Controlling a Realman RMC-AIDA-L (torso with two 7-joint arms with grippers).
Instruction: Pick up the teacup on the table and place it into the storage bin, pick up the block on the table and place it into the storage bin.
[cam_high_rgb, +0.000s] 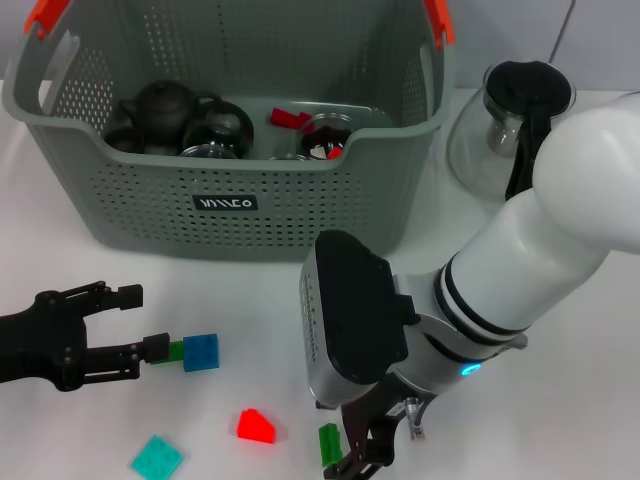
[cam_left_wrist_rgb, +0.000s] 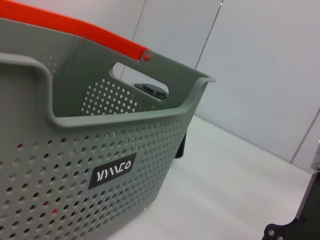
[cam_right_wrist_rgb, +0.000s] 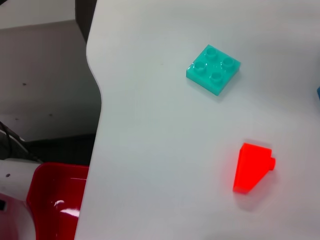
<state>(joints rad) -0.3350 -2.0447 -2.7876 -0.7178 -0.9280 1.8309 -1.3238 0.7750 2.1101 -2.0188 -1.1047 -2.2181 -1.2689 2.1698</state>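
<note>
Head view, right pincer (cam_high_rgb: 372, 447) open beside green block (cam_high_rgb: 329, 444), left pincer (cam_high_rgb: 125, 325) released by blue block (cam_high_rgb: 200, 352)

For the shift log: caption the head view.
Right gripper beside green block; left gripper by blue block, before storage bin.

Green block (cam_high_rgb: 329, 443) partly behind right gripper (cam_high_rgb: 368, 452)

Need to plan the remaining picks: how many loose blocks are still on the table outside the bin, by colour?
Blue: 1
Teal: 1
Red: 1
Green: 2, one by the right gripper, one at the left gripper's fingertips beside the blue block
Total: 5 on the table, all outside the storage bin.
</note>
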